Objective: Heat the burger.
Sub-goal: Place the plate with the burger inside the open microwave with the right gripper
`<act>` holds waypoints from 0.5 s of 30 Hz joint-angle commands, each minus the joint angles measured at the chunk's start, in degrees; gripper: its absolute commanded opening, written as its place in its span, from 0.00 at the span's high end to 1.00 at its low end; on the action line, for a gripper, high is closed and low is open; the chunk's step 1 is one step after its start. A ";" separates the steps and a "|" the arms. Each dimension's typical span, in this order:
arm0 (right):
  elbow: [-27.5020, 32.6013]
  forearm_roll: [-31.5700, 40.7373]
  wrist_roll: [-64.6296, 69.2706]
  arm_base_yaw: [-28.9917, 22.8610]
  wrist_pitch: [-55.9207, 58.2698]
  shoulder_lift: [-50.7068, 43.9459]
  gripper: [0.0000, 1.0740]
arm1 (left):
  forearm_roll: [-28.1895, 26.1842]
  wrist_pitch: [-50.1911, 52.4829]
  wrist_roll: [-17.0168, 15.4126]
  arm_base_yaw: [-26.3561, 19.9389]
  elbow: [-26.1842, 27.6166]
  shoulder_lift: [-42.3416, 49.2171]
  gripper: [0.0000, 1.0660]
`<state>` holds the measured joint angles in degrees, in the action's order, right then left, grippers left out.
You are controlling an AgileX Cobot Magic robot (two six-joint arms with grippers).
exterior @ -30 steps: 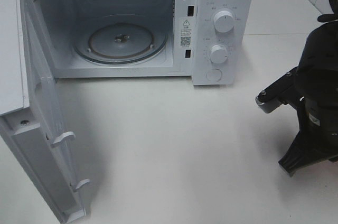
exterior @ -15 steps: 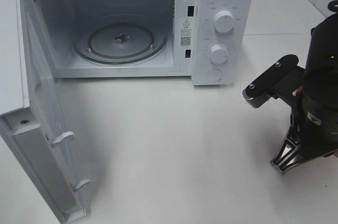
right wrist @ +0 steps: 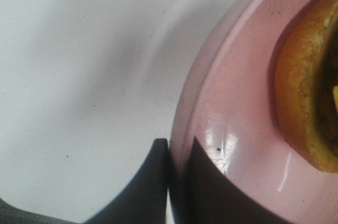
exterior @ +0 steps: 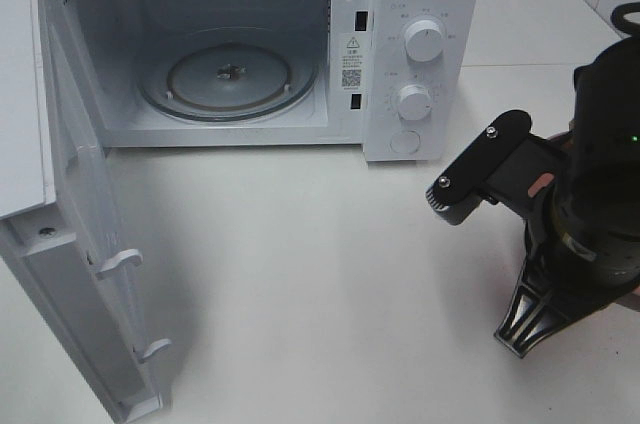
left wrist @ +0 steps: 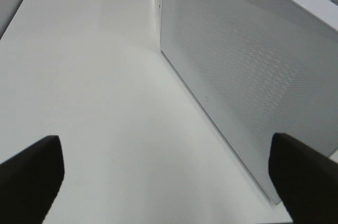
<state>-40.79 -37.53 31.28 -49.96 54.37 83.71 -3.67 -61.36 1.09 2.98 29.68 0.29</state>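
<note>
The burger [right wrist: 303, 92] shows its golden-brown bun at the edge of the right wrist view, resting on a round pink plate [right wrist: 232, 102]. My right gripper [right wrist: 174, 147] is shut on the plate's rim, one finger inside it and one outside. In the exterior high view, the right arm [exterior: 580, 224] stands at the right over the table and hides plate and burger. My left gripper [left wrist: 169, 182] is open and holds nothing, beside the outer face of the microwave door [left wrist: 248, 76]; it is out of the exterior high view.
The white microwave [exterior: 420, 44] stands at the back with its door [exterior: 80, 244] swung wide open to the left. Its glass turntable [exterior: 228, 74] is bare. White table [exterior: 320, 274] lies between the microwave and the right arm.
The right arm has moved left and toward the table's front edge, nearer the middle of the table. The microwave and the left gripper have not moved.
</note>
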 commanded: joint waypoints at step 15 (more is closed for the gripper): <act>0.17 -4.35 -4.41 -10.43 1.83 -0.74 1.00 | -0.11 -0.17 0.11 0.29 -0.06 1.09 0.08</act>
<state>-40.79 -37.76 27.79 -59.64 54.43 83.65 -3.67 -61.36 1.09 2.98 29.68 0.29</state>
